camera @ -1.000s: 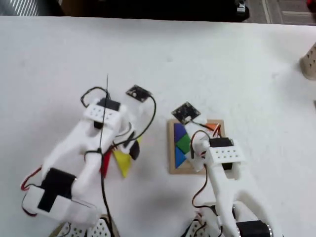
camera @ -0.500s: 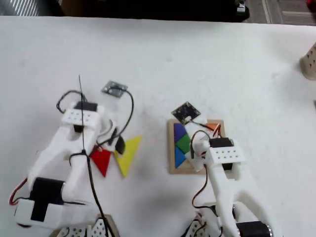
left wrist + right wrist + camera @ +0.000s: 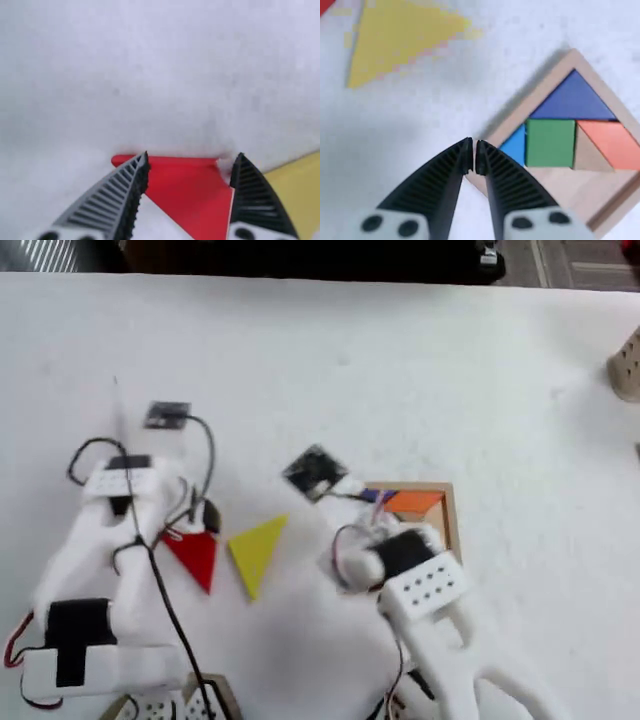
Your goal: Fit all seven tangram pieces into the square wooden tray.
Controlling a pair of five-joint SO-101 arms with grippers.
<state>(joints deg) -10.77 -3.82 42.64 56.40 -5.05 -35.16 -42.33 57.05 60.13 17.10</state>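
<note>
- Mostly the right arm [image 3: 420, 585] covers the wooden tray [image 3: 453, 520] in the high view; an orange piece [image 3: 412, 502] and the tip of a purple triangle [image 3: 372, 496] show past it
- Beside the orange piece lies a pale triangle [image 3: 590, 156]; whether it is a piece or bare tray floor, I cannot tell
- A green square [image 3: 550, 142] and a blue piece [image 3: 515, 146] also sit inside the tray; a finger partly hides the blue one
- The right gripper [image 3: 473, 145] hangs at the tray's corner, jaws closed on nothing
- The left gripper [image 3: 190, 159] has its jaws spread over a red triangle [image 3: 185, 195], far from the tray; a yellow triangle [image 3: 256, 550] lies between it and the tray
- The white table [image 3: 400, 370] carries the tray; a dark strip runs beyond the table's far edge
</note>
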